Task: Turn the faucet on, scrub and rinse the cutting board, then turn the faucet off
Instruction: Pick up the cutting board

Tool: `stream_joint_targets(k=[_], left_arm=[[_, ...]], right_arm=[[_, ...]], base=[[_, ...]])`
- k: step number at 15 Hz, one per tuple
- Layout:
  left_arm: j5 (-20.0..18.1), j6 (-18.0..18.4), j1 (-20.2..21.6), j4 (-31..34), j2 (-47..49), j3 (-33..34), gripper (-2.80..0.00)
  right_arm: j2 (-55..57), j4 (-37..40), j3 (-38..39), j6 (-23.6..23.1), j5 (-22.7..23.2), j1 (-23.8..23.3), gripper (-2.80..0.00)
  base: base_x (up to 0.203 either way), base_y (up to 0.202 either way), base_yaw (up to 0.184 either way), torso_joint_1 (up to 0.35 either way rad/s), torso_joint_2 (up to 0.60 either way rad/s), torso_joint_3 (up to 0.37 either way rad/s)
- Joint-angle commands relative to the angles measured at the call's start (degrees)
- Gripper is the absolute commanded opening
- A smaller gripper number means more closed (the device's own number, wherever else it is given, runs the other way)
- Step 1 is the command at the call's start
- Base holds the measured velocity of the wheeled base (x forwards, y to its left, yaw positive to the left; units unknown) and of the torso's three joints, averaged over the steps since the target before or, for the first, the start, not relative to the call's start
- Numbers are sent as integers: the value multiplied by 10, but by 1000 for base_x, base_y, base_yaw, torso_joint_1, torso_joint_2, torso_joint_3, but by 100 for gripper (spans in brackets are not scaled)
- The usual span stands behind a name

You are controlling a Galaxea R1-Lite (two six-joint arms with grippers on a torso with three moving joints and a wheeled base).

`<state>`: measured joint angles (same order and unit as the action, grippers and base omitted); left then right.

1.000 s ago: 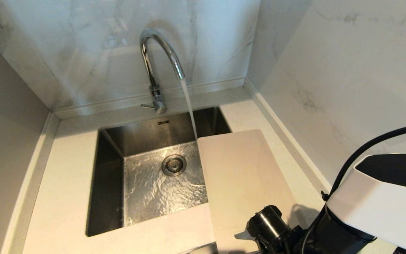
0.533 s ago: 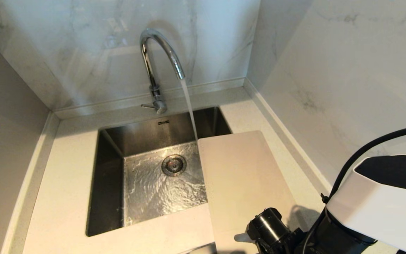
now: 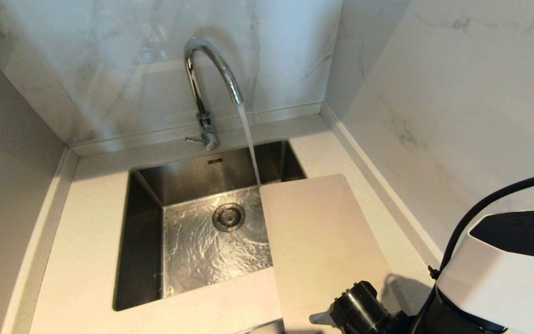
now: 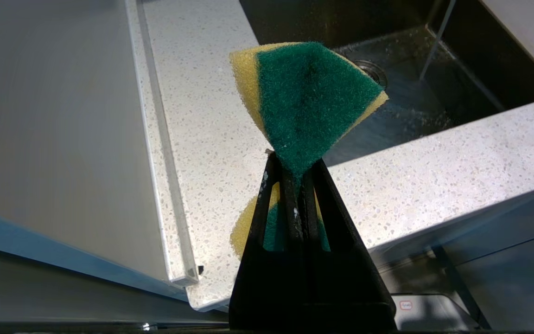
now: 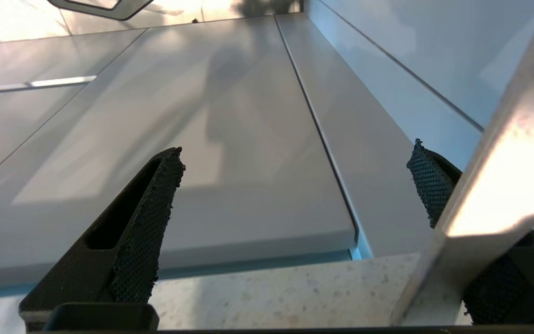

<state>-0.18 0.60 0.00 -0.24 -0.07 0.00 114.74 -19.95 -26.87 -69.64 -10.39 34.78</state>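
Observation:
The chrome faucet [image 3: 204, 83] stands behind the sink [image 3: 144, 222], and water [image 3: 248, 139] runs from its spout into the basin. The off-white cutting board [image 3: 322, 241] lies flat on the counter to the right, its left edge overhanging the sink. My right arm's wrist [image 3: 359, 311] sits at the board's near end. The right gripper [image 5: 295, 171] is open with nothing between its fingers [image 5: 155, 199]. It faces pale cabinet fronts below the speckled counter [image 5: 285, 292]. Higher than the counter, my parked left gripper [image 4: 295, 162] is shut on a green and yellow sponge [image 4: 308, 93].
Marble walls close the counter at the back and right, and a grey panel stands on the left. A pale shiny edge [image 5: 489, 195] crosses in front of one right finger. Bare counter [image 3: 91, 241] lies left of the sink.
My right arm has shifted slightly toward the near edge of the head view. The cutting board's far edge has slid slightly toward me. Water keeps running.

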Motion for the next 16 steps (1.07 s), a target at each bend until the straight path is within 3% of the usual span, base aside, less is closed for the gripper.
stream_joint_targets(k=[1, 16], left_arm=[[0, 0, 0, 0, 0, 1, -280], [0, 0, 0, 0, 0, 1, -280]], right_arm=[[-12, 5, 4, -4, -1, 4, 0], [-31, -1, 52, -1, -2, 27, 0]], base=[[0, 0, 0, 0, 0, 0], [0, 0, 0, 0, 0, 0]])
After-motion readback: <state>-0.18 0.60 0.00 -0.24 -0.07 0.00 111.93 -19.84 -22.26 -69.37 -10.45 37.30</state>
